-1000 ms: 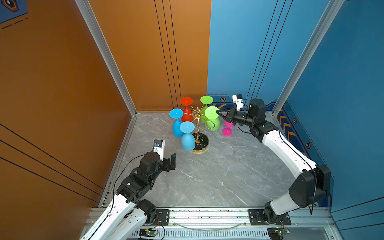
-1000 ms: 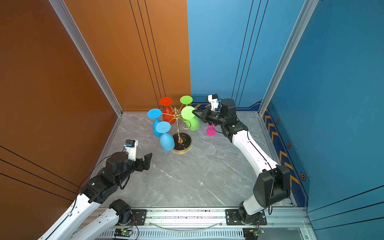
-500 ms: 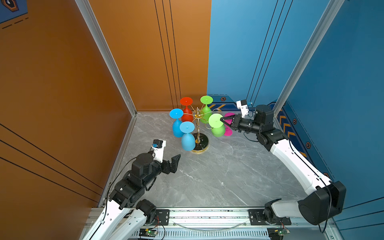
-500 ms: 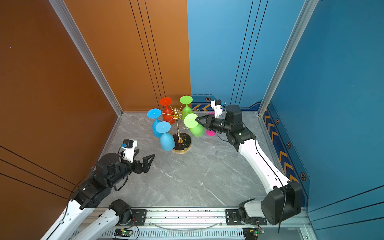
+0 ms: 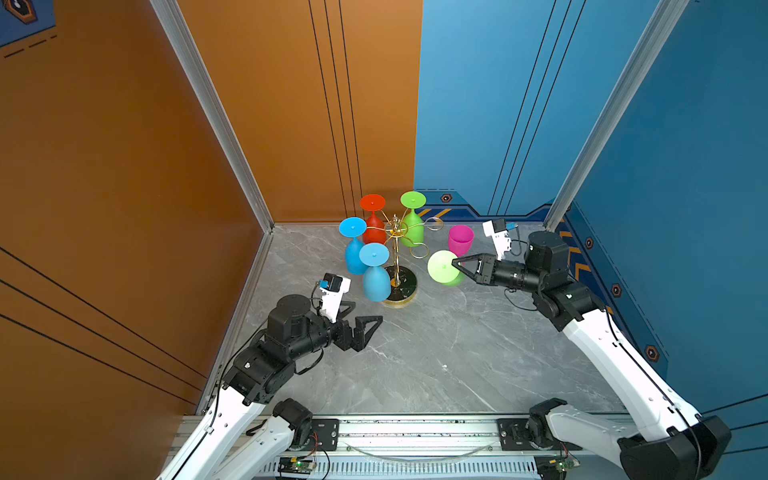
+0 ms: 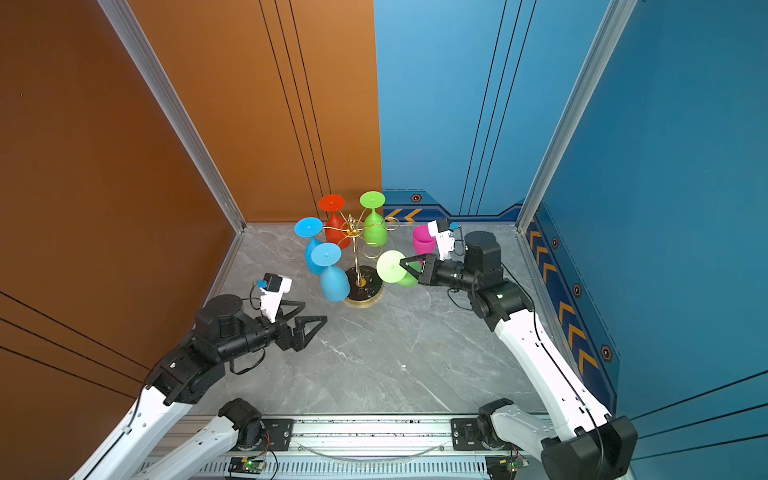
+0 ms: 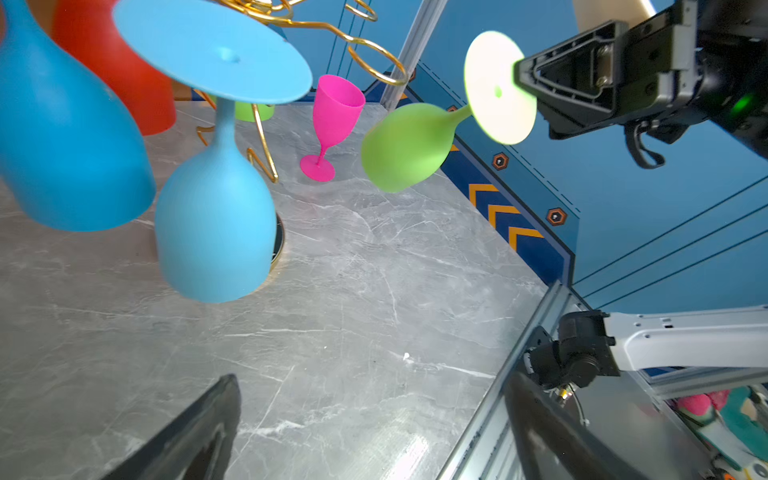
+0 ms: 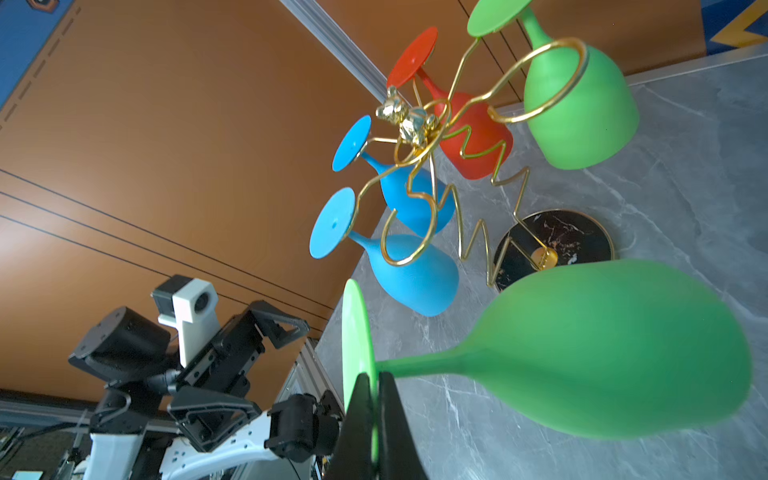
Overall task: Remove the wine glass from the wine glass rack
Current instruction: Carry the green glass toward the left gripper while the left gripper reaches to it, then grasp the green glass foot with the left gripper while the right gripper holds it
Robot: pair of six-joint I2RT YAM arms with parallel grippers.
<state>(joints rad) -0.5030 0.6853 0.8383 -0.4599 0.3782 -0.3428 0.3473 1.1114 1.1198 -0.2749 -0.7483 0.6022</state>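
Observation:
The wine glass rack [image 5: 397,253] is a gold wire stand on a round black base [image 6: 365,286] at the back of the marble floor. My right gripper [image 5: 455,262] is shut on the flat foot of a light green wine glass [image 5: 441,267], which hangs in the air just right of the rack, clear of its loops. In the right wrist view the fingers [image 8: 388,399] pinch the foot edge and the bowl [image 8: 602,353] points to the right. My left gripper [image 5: 365,314] stands open and empty in front of the rack.
Two blue glasses [image 5: 374,272], a red one [image 5: 372,226] and a darker green one [image 5: 412,226] hang bowl-down on the rack. A pink glass [image 5: 460,240] stands upright on the floor behind my right gripper. Orange and blue walls close the back and sides.
My right gripper has drawn the light green glass off the rack arm, out to the right and toward the front. The left gripper has shifted slightly right, still open.

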